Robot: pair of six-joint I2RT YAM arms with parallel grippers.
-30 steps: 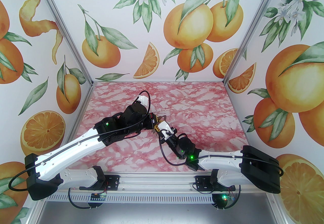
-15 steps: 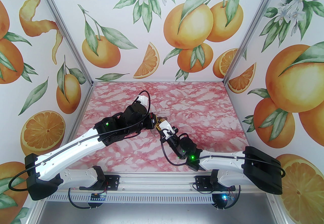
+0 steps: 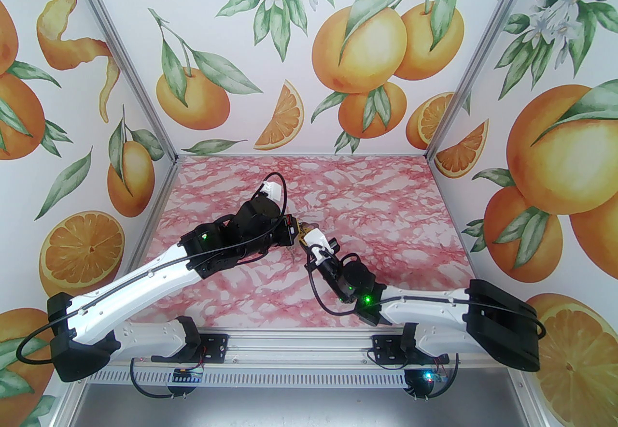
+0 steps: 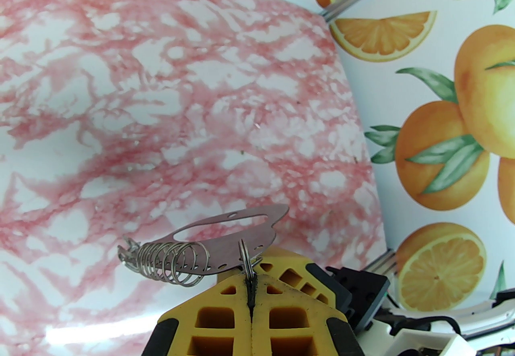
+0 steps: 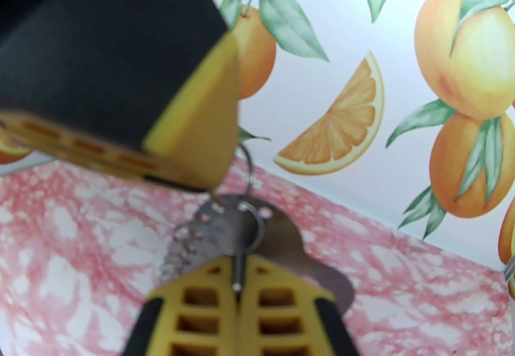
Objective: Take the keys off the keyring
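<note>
The keyring (image 4: 225, 235), a flat dark grey plate with an oval opening, hangs in the air above the table. A bunch of small wire rings (image 4: 169, 263) crowds its left edge. My left gripper (image 4: 251, 273) is shut on a small ring (image 4: 244, 255) threaded through the plate's edge, probably a key's. In the right wrist view my right gripper (image 5: 237, 263) is shut on a thin silvery key (image 5: 238, 265) whose ring (image 5: 251, 225) passes through a hole in the keyring (image 5: 289, 249). The two grippers meet tip to tip over mid-table (image 3: 301, 236).
The pink marbled table (image 3: 386, 222) lies under both arms, with orange-print walls (image 3: 309, 53) at the back and sides. The left gripper's yellow and black finger (image 5: 193, 133) sits close above the right one's tips.
My right gripper has shut on the key after standing slightly open. It has also edged a little to the right. The left arm has hardly moved.
</note>
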